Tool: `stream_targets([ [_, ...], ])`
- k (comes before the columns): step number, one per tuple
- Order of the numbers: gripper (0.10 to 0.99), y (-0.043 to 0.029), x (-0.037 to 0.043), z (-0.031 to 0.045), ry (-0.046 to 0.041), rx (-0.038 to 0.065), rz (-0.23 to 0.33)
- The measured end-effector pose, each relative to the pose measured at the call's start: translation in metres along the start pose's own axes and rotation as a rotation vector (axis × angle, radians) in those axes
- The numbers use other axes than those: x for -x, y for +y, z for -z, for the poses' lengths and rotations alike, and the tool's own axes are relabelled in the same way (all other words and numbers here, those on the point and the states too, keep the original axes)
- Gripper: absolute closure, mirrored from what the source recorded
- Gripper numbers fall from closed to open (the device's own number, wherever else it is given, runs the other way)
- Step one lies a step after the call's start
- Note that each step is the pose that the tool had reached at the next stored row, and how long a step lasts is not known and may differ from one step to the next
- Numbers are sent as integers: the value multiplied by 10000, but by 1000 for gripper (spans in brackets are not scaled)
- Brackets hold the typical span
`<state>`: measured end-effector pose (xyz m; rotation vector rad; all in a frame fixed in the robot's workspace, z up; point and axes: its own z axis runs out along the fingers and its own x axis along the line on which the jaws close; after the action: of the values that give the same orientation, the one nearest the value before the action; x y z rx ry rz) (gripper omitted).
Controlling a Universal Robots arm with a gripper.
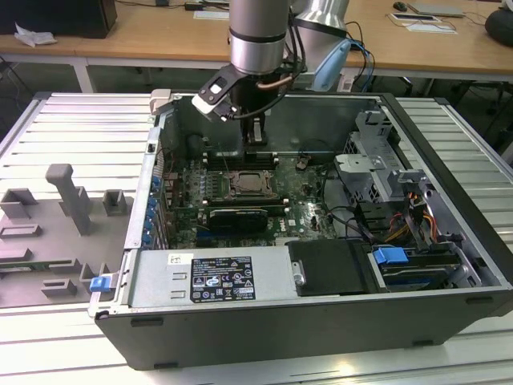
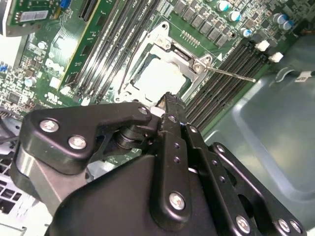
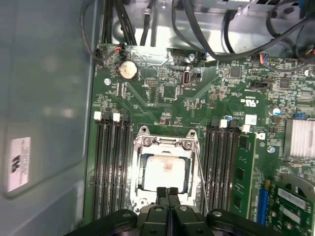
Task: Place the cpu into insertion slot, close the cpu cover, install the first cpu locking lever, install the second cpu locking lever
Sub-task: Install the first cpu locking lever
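The cpu lies flat in the insertion slot on the green motherboard, its pale metal top showing. The cpu cover lies down around the chip as a silvery frame. One thin metal locking lever runs along one side of the socket, and its free end stands off the board. My gripper hangs just above the socket's edge, inside the open computer case. Its black fingers are pressed together with nothing between them.
Long black memory slots flank the socket on both sides. Black cables cross the board's far end. At the exterior view's right stands a drive cage; a metal housing lies in front. Grey fixtures sit outside the case.
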<state>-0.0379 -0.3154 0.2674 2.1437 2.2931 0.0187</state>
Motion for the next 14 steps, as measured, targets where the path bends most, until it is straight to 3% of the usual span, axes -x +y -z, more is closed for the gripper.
stream_targets([
  [14,976,0,0,6,-26,-13,1954],
])
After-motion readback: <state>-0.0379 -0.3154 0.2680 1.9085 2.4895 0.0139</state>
